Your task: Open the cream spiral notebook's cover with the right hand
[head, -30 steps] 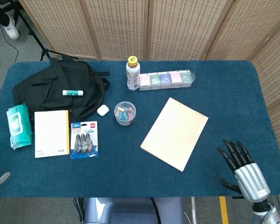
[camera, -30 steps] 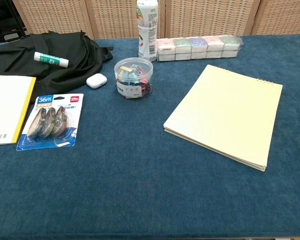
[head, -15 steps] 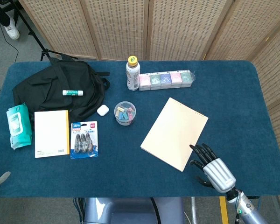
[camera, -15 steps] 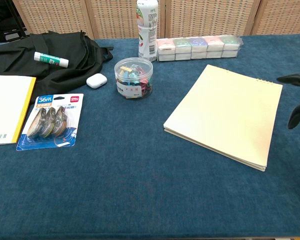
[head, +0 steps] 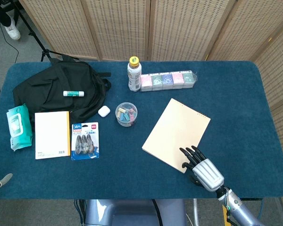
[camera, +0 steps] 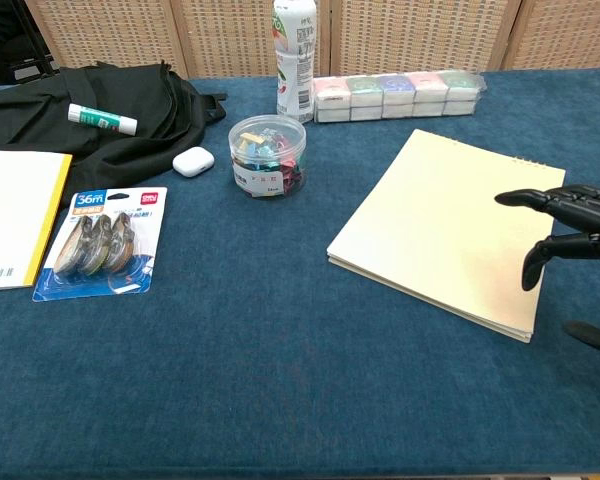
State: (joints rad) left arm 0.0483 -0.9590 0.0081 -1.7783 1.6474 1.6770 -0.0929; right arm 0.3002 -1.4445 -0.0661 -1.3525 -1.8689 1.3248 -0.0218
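Observation:
The cream spiral notebook (head: 178,133) (camera: 450,228) lies shut and slanted on the blue table, its spiral edge at the far right. My right hand (head: 201,168) (camera: 570,222) hovers at the notebook's near right corner, fingers spread and pointing over the cover, holding nothing. I cannot tell whether the fingertips touch the cover. My left hand's fingertips show at the left edge of the head view.
A clear tub of clips (head: 126,114) stands left of the notebook. Behind are a bottle (head: 134,74) and a row of small boxes (head: 168,80). Far left lie a black backpack (head: 61,92), a yellow-spined pad (head: 52,134), a tape pack (head: 85,140) and wipes (head: 16,126).
My right hand has moved left and forward from the table's right near corner to the notebook's near corner. The notebook has not moved.

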